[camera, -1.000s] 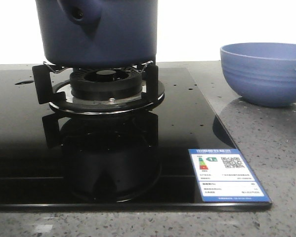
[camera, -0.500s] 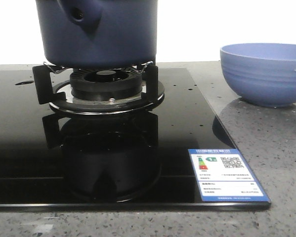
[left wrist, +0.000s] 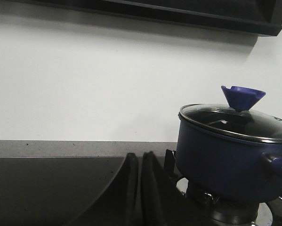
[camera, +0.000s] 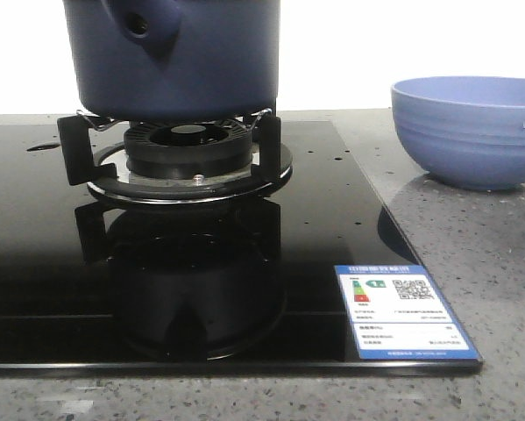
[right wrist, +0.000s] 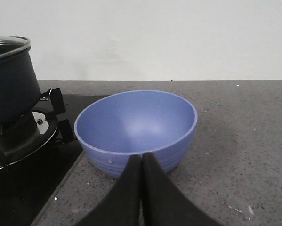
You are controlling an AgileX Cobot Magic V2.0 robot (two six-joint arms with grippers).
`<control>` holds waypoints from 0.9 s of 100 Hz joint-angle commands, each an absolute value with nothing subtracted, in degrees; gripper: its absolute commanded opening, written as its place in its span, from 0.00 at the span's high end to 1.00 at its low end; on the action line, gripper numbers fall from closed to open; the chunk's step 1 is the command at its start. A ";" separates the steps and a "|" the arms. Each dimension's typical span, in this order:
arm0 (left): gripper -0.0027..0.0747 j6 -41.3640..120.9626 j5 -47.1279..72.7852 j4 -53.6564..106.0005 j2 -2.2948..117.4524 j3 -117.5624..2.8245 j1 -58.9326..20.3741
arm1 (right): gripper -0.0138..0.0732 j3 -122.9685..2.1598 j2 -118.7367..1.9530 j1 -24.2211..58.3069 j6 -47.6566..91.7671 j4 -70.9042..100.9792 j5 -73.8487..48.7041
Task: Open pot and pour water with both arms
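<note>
- We see the pot (camera: 179,57) on the burner (camera: 188,149) near the hob's (camera: 34,263) back edge, its top cut off in front view.
- Its lid (left wrist: 237,120) is on.
- The left gripper (left wrist: 140,160) and right gripper (right wrist: 141,162) have fingers pressed together, empty.
- The bowl (right wrist: 136,129) sits on the counter (right wrist: 239,141) right of the hob.

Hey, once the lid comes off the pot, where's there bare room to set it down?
Free: the black glass cooktop in front of the burner, left of the label sticker, and the grey counter in front of the bowl. Crowded: the burner itself, with the pot on it, lid still on.
</note>
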State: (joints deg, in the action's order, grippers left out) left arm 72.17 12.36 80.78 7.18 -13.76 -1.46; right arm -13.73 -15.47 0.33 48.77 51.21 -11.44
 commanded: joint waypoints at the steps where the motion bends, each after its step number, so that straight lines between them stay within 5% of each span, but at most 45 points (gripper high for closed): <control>1: 0.99 72.27 11.23 82.23 7.78 -15.28 -1.82 | 0.91 -15.27 -15.81 0.45 49.33 52.00 -8.83; 56: 0.99 71.46 11.23 78.42 7.78 -15.28 -1.82 | 0.91 -15.27 -15.81 0.45 49.33 52.00 -8.83; 78: 0.99 14.69 6.68 27.45 7.78 -15.28 -1.72 | 0.91 -15.27 -15.81 0.45 49.33 52.00 -8.83; 90: 0.99 2.06 5.93 11.70 7.59 -14.18 -1.72 | 0.91 -15.27 -15.81 0.45 49.33 52.00 -8.83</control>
State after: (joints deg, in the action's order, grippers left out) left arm 14.00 10.38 23.62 7.08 -13.52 -1.46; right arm -13.73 -15.47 0.33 48.77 51.25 -11.44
